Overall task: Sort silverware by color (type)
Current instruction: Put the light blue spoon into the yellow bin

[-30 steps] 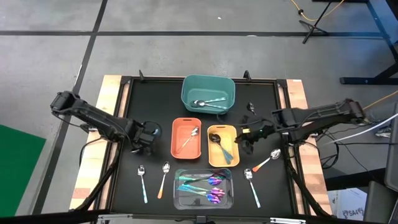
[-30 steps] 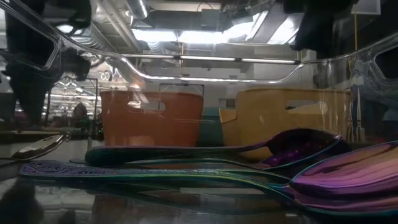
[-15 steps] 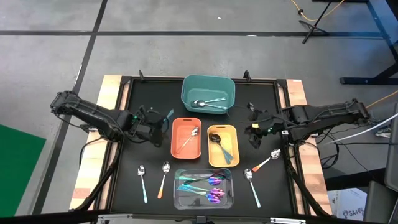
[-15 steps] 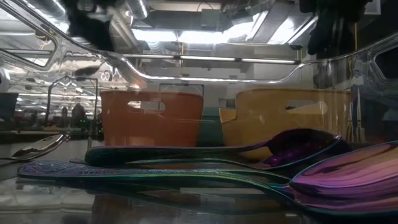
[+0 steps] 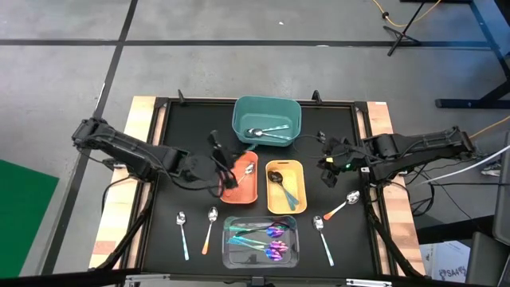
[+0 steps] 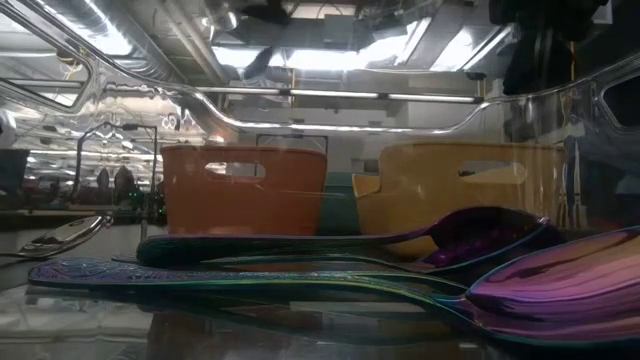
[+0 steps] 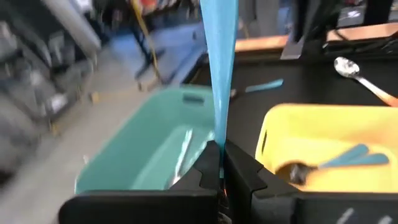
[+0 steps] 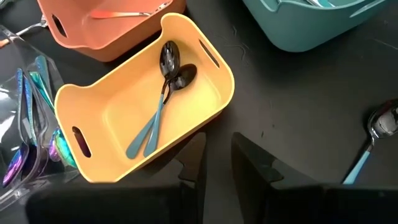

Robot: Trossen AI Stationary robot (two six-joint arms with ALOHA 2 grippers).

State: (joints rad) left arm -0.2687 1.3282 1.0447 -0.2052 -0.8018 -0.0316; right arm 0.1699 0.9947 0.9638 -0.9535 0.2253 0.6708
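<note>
My left gripper (image 5: 224,166) hovers over the left edge of the orange bin (image 5: 239,187), shut on a teal-handled utensil (image 7: 219,68) whose handle stands up from the fingers. Its head is hidden. My right gripper (image 8: 219,163) is open and empty above the table, right of the yellow bin (image 5: 284,195), which holds two black-headed, teal-handled spoons (image 8: 158,109). The teal bin (image 5: 267,112) holds silver spoons. Iridescent spoons (image 5: 261,237) lie in the clear bin. My left gripper pinches the narrow part of the teal handle (image 7: 219,140) between its two fingers. The handle rises from the fingers and widens toward its free end. The utensil is lifted clear of table and bins. The fingers hide whatever lies below the pinch.
Loose spoons lie on the black mat: two at the near left (image 5: 183,233) (image 5: 209,227), two at the near right (image 5: 323,237) (image 5: 343,203), and a teal-handled one (image 8: 372,134) near my right gripper. One spoon (image 5: 245,174) lies in the orange bin.
My left gripper has risen from the mat left of the orange bin and gone toward the table's right, tipping from pointing down to nearly level and rolling. The teal-handled utensil is lifted clear with it. My right gripper has drawn back a little toward the right edge.
</note>
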